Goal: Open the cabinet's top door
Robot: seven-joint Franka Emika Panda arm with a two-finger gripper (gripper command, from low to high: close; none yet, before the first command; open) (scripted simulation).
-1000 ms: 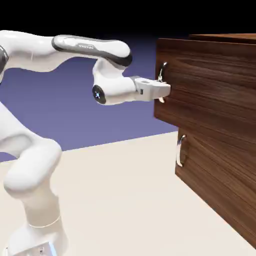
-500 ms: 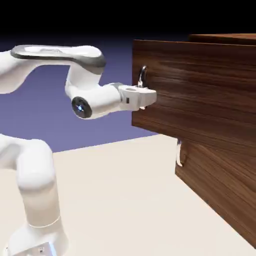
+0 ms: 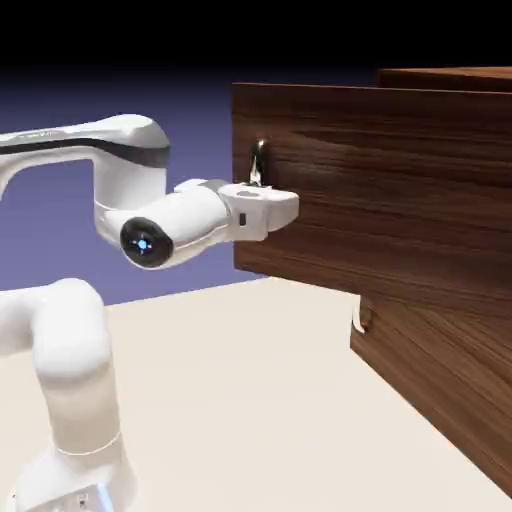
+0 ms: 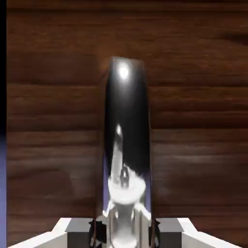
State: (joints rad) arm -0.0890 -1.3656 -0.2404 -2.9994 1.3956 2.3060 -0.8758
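One cabinet [image 3: 440, 330] on the bench [image 3: 250, 400], two stacked panels, two silver handles. End effector [image 3: 268, 208] clamped tight on the top door's [image 3: 370, 190] handle [image 4: 127, 145], door projecting out past the lower panel [image 3: 440, 385]. Lower handle [image 3: 358, 318] mostly hidden, probably untouched.

- A rendered simulation, not a lived-in room: surfaces are smooth, evenly lit and free of wear.
- A plain blue-violet backdrop [image 3: 150, 100] fades to black at the top, with no walls or windows.
- A flat cream table [image 3: 250, 400] bears only a white robot arm [image 3: 70, 360] and a dark wood-grain cabinet [image 3: 440, 380], like a robot test bench.
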